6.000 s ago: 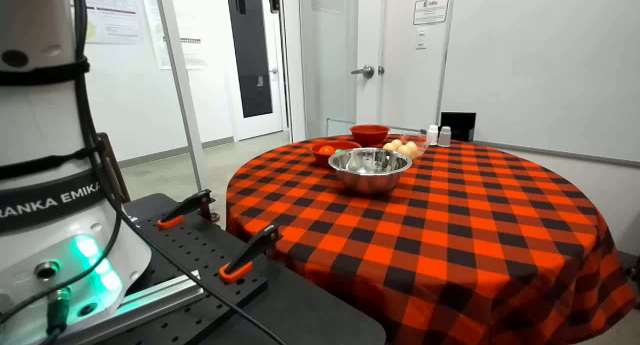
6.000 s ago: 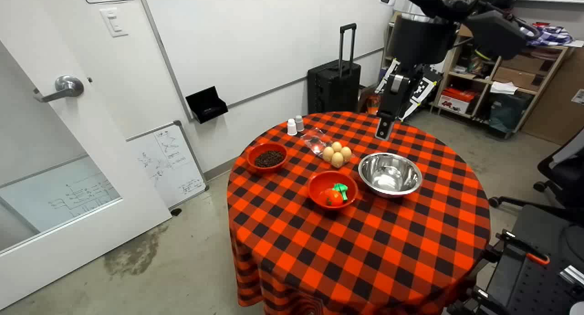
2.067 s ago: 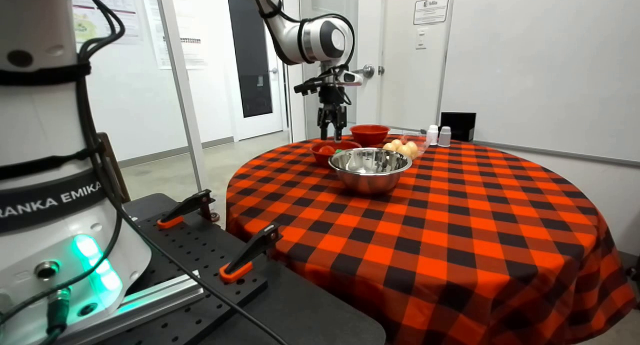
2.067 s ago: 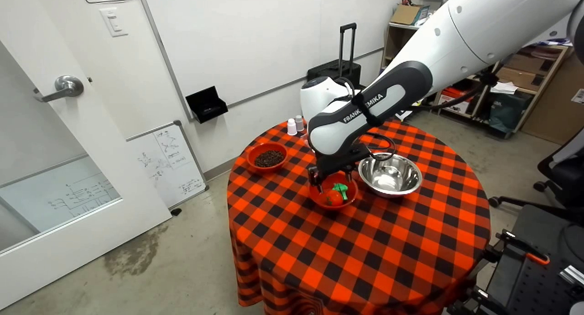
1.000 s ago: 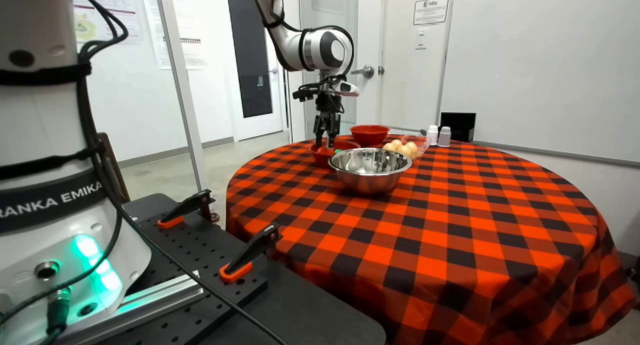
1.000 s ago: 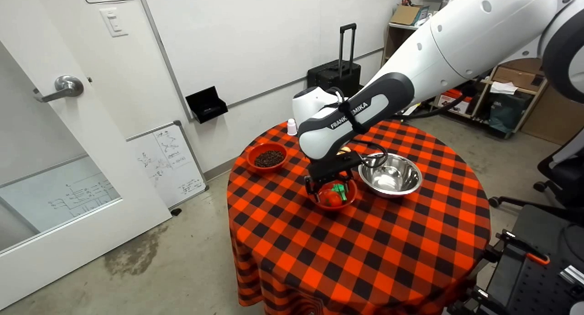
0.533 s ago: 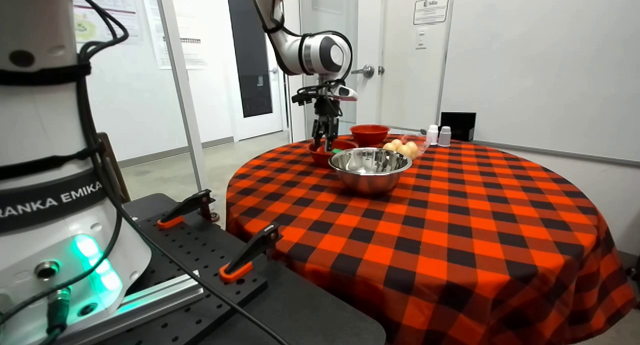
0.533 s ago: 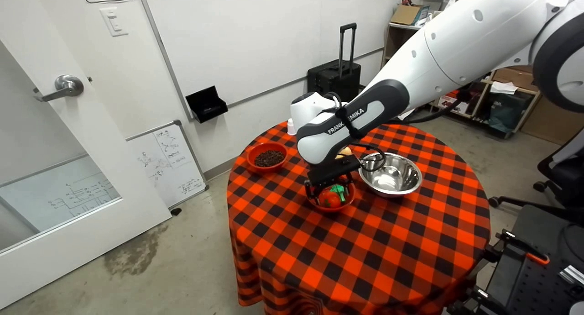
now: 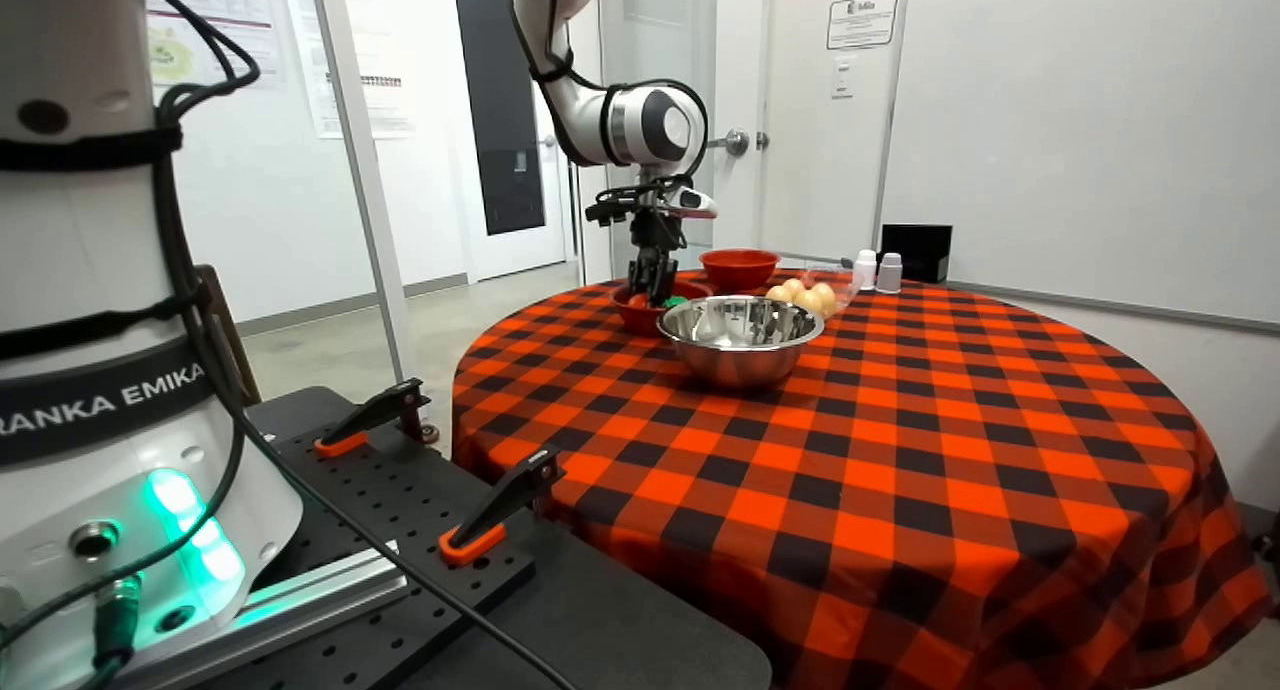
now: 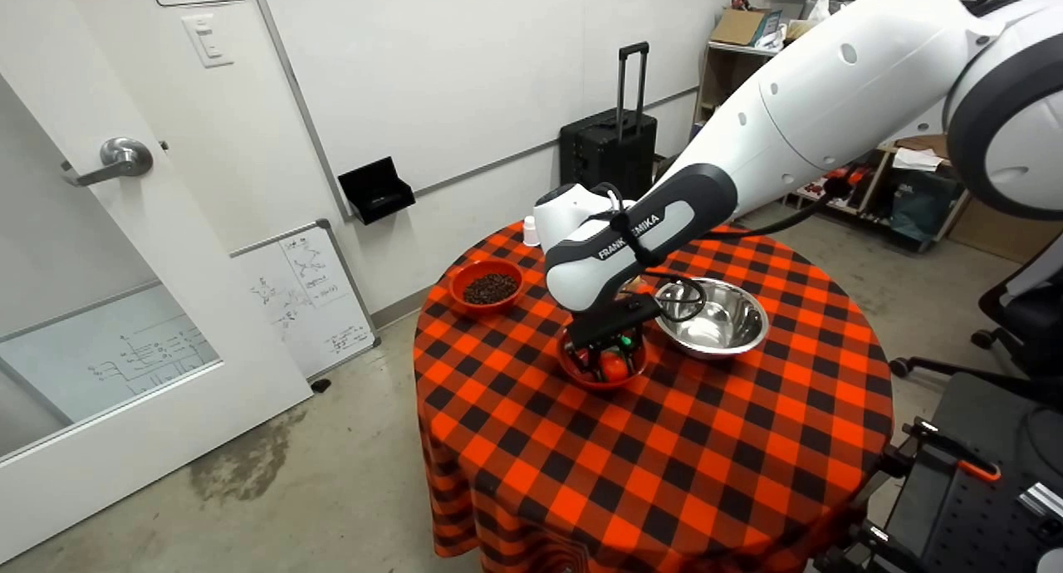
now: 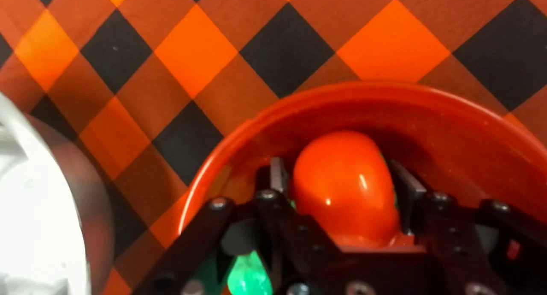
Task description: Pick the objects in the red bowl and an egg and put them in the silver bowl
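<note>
The red bowl (image 9: pixel 640 318) (image 10: pixel 606 385) (image 11: pixel 448 128) holds a red toy tomato (image 10: pixel 615 364) (image 11: pixel 342 179) and a green broccoli piece (image 10: pixel 627 340) (image 11: pixel 250 278). My gripper (image 9: pixel 648 298) (image 11: pixel 339 192) points down into this bowl, a finger on each side of the tomato. In the wrist view the right finger looks against it; a thin dark gap shows at the left finger. I cannot tell whether it grips. The silver bowl (image 9: pixel 740 360) (image 10: pixel 731 307) (image 11: pixel 51 188) stands beside the red bowl. Several eggs (image 9: pixel 802 296) lie behind the silver bowl; the arm mostly hides them in an exterior view.
Another red bowl (image 9: pixel 740 270) (image 10: pixel 465 303) holds small dark pellets (image 10: pixel 490 289). Two small white containers (image 9: pixel 865 270) stand near clear plastic packaging (image 9: pixel 845 278) by the eggs. The round table has a checkered cloth (image 9: pixel 900 450). Clamps (image 9: pixel 505 500) sit on the robot's bench.
The arm came over the red bowl and lowered into it. In the last half second the fingers drew closer together around the tomato. The red bowl shifted slightly away from the silver bowl.
</note>
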### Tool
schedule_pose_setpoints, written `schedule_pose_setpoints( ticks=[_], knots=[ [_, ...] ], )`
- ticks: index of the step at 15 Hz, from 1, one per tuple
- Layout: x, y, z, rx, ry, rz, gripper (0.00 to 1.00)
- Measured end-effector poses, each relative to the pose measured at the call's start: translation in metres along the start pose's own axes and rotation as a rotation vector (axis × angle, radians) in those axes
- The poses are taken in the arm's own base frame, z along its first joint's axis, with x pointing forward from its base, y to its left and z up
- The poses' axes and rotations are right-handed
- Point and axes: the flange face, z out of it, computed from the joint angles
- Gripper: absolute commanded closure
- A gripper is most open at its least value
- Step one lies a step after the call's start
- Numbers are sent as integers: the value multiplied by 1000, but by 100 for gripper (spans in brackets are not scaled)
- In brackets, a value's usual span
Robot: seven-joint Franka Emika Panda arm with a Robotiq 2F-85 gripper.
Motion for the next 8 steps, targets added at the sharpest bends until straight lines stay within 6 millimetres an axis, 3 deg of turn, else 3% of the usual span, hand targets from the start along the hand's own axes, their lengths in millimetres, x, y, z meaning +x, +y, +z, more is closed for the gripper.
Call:
schedule_pose_setpoints(
  ticks=[1, 8],
  knots=[
    [0, 0, 0, 0, 0, 0, 77],
    [4, 0, -17, 20, 25, 4, 77]
  ],
)
